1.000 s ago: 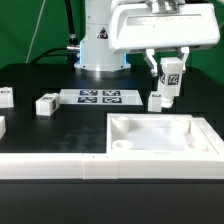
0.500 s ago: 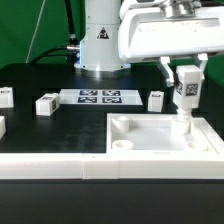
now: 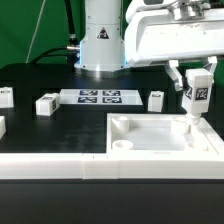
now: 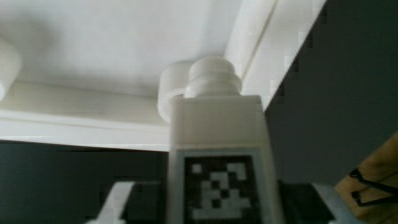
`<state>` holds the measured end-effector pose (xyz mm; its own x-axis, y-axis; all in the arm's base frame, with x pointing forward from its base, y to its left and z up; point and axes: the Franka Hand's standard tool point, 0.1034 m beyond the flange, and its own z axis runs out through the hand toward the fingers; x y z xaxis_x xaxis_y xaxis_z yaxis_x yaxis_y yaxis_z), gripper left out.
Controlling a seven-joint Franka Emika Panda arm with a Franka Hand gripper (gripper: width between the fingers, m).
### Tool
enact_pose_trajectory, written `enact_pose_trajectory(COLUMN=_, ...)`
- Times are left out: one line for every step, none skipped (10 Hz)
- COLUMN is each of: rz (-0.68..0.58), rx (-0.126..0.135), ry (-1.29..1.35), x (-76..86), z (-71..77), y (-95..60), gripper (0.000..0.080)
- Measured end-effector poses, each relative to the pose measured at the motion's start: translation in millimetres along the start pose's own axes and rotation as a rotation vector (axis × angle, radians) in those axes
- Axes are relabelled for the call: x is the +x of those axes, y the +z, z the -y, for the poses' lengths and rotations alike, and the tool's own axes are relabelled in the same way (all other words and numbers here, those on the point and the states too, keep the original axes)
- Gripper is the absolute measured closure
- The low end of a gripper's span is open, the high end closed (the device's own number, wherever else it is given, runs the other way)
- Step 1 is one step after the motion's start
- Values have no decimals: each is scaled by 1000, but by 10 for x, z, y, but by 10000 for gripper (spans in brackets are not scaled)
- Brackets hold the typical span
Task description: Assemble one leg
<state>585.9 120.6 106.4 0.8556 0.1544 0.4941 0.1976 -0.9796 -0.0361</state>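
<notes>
- the gripper (image 3: 197, 88) was closed on the leg (image 3: 198, 100), tag facing outward, threaded tip down.
- within the last second it had carried the leg away from a spare leg (image 3: 157, 99) to the near corner of the panel (image 3: 150, 133), at the exterior view's right; insertion appeared to be next.
- the panel's rimmed recess held no loose parts; tip contact with it could not be confirmed.
</notes>
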Motion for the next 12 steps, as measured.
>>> enact_pose_trajectory(rz=0, rx=0, ry=0, x=12, z=-3, y=10, gripper=508)
enact_pose_trajectory(rz=-2, rx=1, ry=-1, x=79, z=-15, y=52, gripper=508)
enact_pose_trajectory(rz=-9, rx=1, ry=-4, x=171, z=-24, y=94, gripper=508)
enact_pose_trajectory(rz=-15, rx=0, ry=-6, x=232, z=-50, y=163, gripper=508)
enact_pose_trajectory(rz=-16, rx=-1, ry=-3, x=251, z=-81, y=217, gripper=508)
enact_pose_trajectory(rz=-16, rx=-2, ry=1, x=257, z=-105, y=245, gripper=508)
enact_pose_trajectory(rz=-15, rx=-3, ry=3, x=242, z=-114, y=254, gripper=508)
enact_pose_trajectory(rz=-12, rx=-4, ry=3, x=223, z=-117, y=265, gripper=508)
enact_pose_trajectory(rz=-10, rx=-3, ry=3, x=202, z=-114, y=285, gripper=508)
enact_pose_trajectory(rz=-12, rx=-3, ry=4, x=189, z=-112, y=316, gripper=508)
enact_pose_trajectory(rz=-22, rx=-4, ry=4, x=210, z=-111, y=333, gripper=508)
enact_pose_trajectory(rz=-30, rx=-4, ry=2, x=238, z=-107, y=351, gripper=508)
